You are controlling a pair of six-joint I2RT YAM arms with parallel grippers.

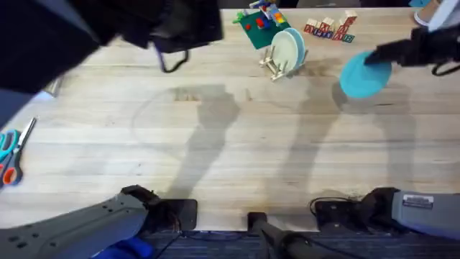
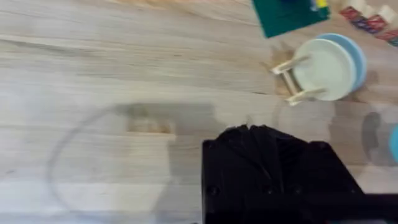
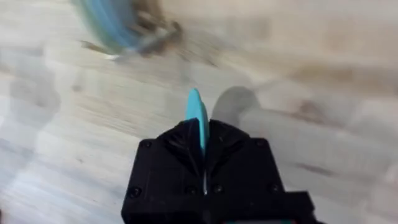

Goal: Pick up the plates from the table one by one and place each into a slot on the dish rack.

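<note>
My right gripper (image 1: 371, 61) is shut on the rim of a teal-blue plate (image 1: 363, 77), which hangs above the table (image 1: 237, 151) to the right of the dish rack (image 1: 274, 65). In the right wrist view the plate (image 3: 196, 115) stands edge-on between the black fingers. A cream plate (image 2: 323, 70) stands upright in the dish rack (image 2: 291, 81), with a paler light-blue plate (image 2: 356, 55) right behind it. My left arm is raised high at the upper left. Its gripper (image 2: 250, 132) is shut and holds nothing, over bare wood to the left of the rack.
A toy-brick model on a green baseplate (image 1: 259, 23) and several wooden letter blocks (image 1: 330, 29) sit at the far edge behind the rack. Scissors (image 1: 11, 155) lie at the left edge.
</note>
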